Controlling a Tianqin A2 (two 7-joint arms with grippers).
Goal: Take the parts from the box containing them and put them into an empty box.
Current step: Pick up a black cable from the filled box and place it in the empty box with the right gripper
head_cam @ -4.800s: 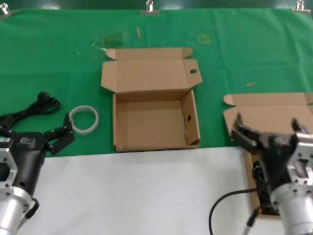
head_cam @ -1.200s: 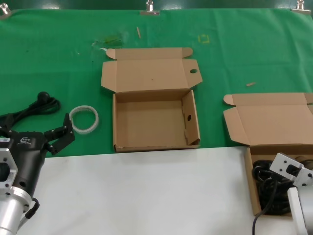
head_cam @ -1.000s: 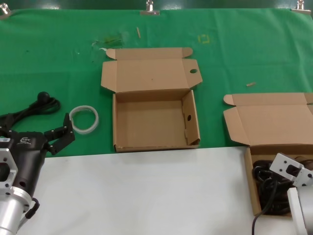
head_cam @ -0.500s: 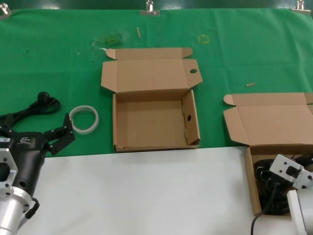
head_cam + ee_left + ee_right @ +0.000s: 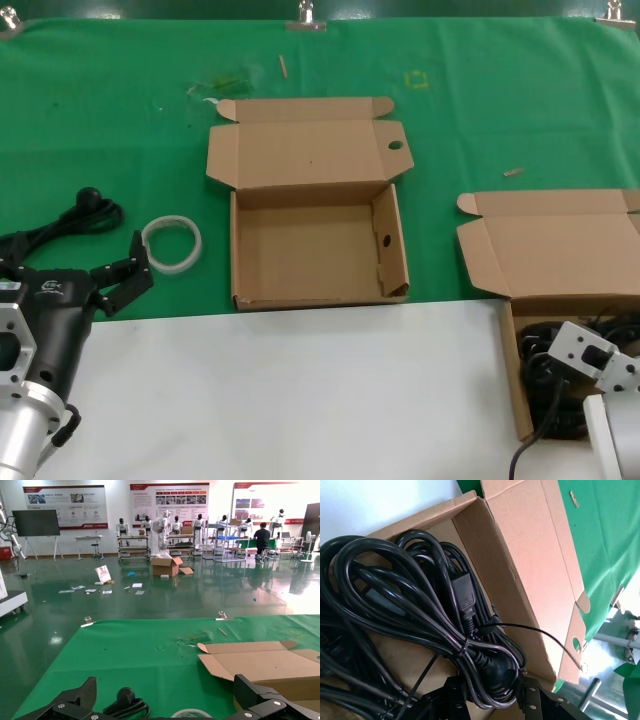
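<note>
Glossy black cable bundles [image 5: 420,625] are lying coiled in the full cardboard box [image 5: 515,390], which is sitting to the right of the empty box [image 5: 390,255]. The right gripper [image 5: 487,692] is reaching down into the full box, its fingers closing around one looped bunch near the plug end. The left gripper [image 5: 118,275] is hovering to the left of the empty box, fingers spread wide, beside a white tubing ring [image 5: 172,243].
</note>
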